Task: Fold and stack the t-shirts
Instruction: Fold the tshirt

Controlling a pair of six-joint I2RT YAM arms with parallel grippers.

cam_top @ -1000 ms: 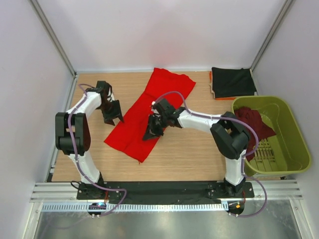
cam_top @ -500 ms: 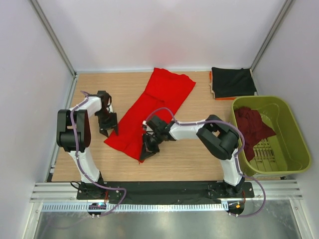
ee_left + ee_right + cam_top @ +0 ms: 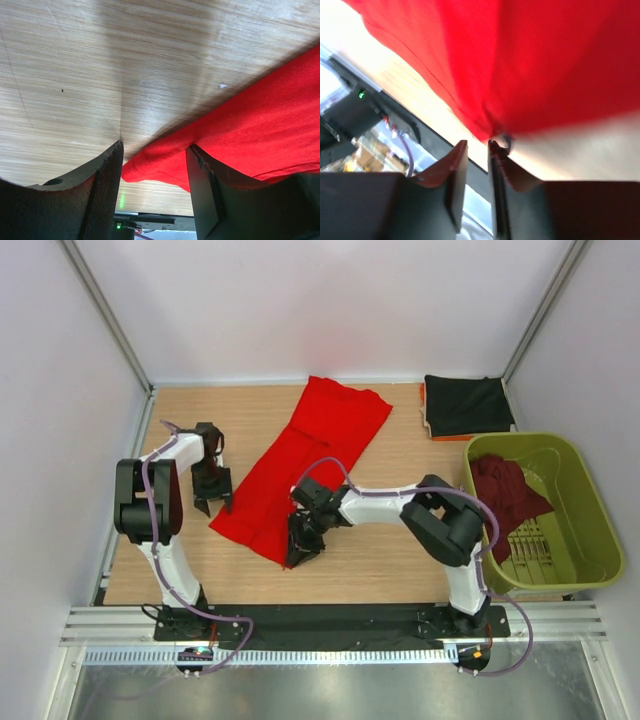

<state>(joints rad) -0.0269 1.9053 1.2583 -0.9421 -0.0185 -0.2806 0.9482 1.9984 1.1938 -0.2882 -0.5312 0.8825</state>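
The bright red t-shirt (image 3: 300,455) lies flat and diagonal on the wooden table. Its near left corner (image 3: 165,160) lies between the open jaws of my left gripper (image 3: 156,150), also seen from above (image 3: 212,502). My right gripper (image 3: 298,552) is low at the shirt's near corner. In the right wrist view its jaws (image 3: 478,145) stand slightly apart with nothing between them, and the red cloth (image 3: 520,65) ends just past the tips. A folded black t-shirt (image 3: 465,405) lies at the back right. The dark maroon t-shirt (image 3: 510,490) is crumpled in the basket.
The olive-green plastic basket (image 3: 590,530) stands at the right edge of the table. An orange edge (image 3: 427,425) shows under the black shirt. White walls close the back and both sides. A black rail with the arm bases (image 3: 330,620) runs along the near edge.
My right gripper has slid along the red shirt toward its near corner and its jaws have parted. My left gripper has moved nearer, to the shirt's left corner.
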